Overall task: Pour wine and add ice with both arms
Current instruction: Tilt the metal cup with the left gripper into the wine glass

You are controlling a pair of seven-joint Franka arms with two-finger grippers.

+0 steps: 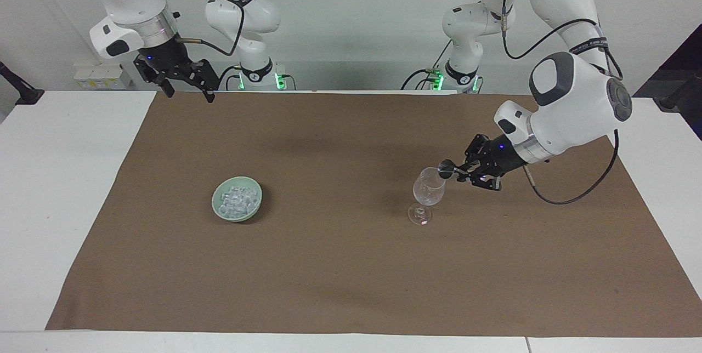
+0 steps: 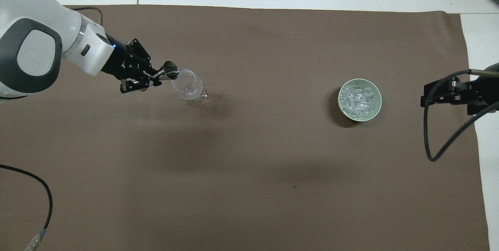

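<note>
Mat (image 1: 340, 265), brown, on white table (image 1: 66, 188)

Pale green bowl (image 1: 237, 206) (clear ice (image 1: 237, 199)), brown mat (image 1: 340, 265).

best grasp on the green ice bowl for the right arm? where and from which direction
Likely the rim of the pale green bowl, coming straight down, one finger inside and one outside. It is low, round and open-topped, too wide to span and heaped with ice, so a side approach offers little. The right gripper waits open, up by its base.
</note>
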